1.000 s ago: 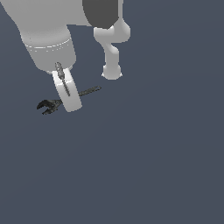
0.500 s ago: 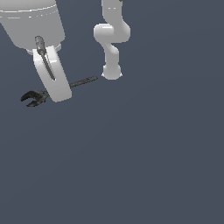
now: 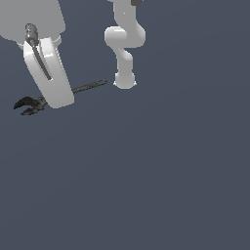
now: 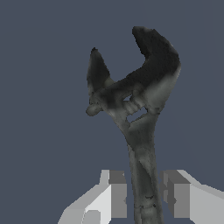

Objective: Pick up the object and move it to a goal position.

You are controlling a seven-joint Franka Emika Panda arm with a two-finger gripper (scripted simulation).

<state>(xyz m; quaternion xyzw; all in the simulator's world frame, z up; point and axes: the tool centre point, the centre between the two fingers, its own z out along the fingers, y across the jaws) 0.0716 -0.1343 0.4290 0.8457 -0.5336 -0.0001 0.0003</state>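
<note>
End effector [image 4: 142, 199] grips the wrench [image 4: 135, 109] handle; forked jaw juts beyond fingers [image 4: 113, 194].

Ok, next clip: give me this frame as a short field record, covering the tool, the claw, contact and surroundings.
object: black wrench, slender handle, open forked jaw at one end
claw: white claw, fingers on either side of the handle
grip: fingers appear closed on the handle; exact contact hard to confirm
exterior view: wrench sticks out both sides of the claw, jaw toward the exterior view's left
arm base: white, upright, near the handle tip
goal marker: none visible
</note>
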